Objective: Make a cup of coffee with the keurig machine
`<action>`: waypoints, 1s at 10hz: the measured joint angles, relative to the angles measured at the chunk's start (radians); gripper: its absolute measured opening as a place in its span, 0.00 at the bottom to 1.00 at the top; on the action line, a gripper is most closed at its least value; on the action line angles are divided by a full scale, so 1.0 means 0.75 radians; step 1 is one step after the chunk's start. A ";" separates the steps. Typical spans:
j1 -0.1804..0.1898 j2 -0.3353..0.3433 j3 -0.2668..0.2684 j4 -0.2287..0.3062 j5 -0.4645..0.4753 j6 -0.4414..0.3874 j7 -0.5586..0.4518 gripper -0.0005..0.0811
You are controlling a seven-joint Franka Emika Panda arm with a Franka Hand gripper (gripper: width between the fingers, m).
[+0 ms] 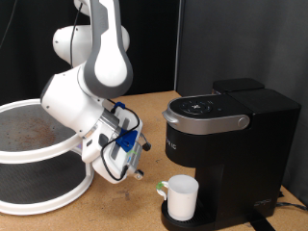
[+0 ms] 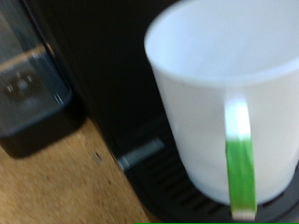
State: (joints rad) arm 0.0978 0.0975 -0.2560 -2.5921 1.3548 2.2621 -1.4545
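Cup: small plain white cylindrical cup (image 1: 182, 196) stands on boxy matte black keurig machine (image 1: 226, 144) drip tray.
Tool: my tool (image 1: 144, 176) just beside cup; fingers spread, holding nothing.
Risk: a sideways nudge could tip cup onto wooden tabletop (image 1: 115, 207).

White cup (image 1: 182, 195) with a green-tipped handle; matte black keurig machine (image 1: 226, 144) with silver-grey lid.

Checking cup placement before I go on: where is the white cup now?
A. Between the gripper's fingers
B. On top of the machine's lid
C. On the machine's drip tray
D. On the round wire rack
C: the cup stands upright on the drip tray of the machine, with the gripper beside it, not around it.
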 joint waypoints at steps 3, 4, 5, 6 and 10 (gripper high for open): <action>-0.028 -0.135 -0.028 -0.016 -0.051 -0.107 0.046 0.98; -0.039 -0.180 -0.035 -0.040 -0.051 -0.128 0.046 0.98; -0.039 -0.175 -0.034 -0.040 -0.051 -0.125 0.046 0.98; -0.040 -0.175 -0.035 -0.040 -0.093 -0.138 0.046 0.98; -0.086 -0.308 -0.079 -0.046 -0.187 -0.348 0.064 0.98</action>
State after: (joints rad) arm 0.0335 -0.1334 -0.3155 -2.6265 1.2149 2.0009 -1.4062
